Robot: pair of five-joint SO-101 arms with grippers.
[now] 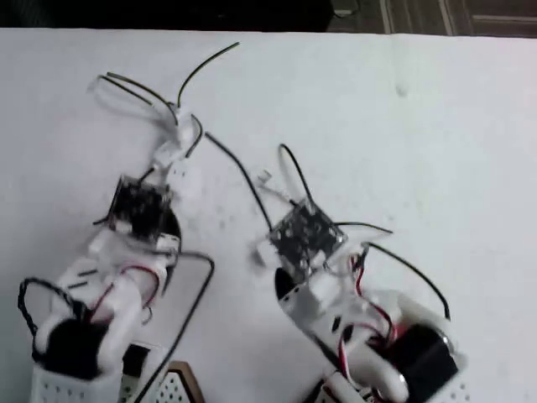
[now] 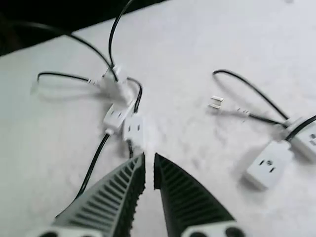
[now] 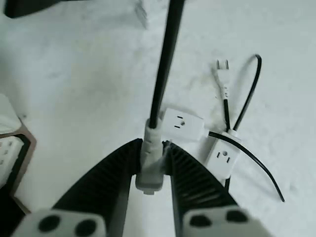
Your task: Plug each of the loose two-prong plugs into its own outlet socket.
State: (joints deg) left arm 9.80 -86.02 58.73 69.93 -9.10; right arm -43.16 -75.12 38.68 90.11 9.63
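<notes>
Plug in my grasp: a white-grey plug [image 3: 149, 168] sits between the fingers of my right gripper [image 3: 153, 145], which is clenched on its body.
Its cord: a black cord [image 3: 165, 64] leaves the plug and runs straight away from my right wrist, above the white table [image 1: 436, 151].
Its prongs: hidden from me, so I cannot tell which way they face.
Nearest sockets: a white outlet socket [image 3: 182, 123] lies just beyond the held plug with its slotted face toward my camera. A second socket [image 3: 224, 158] lies just beside it, with a black lead crossing it.
Loose plug: a small loose plug [image 3: 222, 65] lies flat on the table past those two sockets, its two bare prongs pointing away from them.
Left side: my left gripper [image 2: 149, 159] hangs low over the table, its fingers barely parted by a thin slit and gripping nothing.
Ahead of it: two white slotted ends [image 2: 133, 128] lie touching, just off my fingertips. Beyond them is a knot of white pieces [image 2: 116, 84] and black leads, and I cannot tell whether any pair there is mated.
From above: my left arm [image 1: 109, 277] and right arm [image 1: 361, 319] stand apart, each over its own cluster.
Writing: any print on the socket faces is too blurred for me to read.
</notes>
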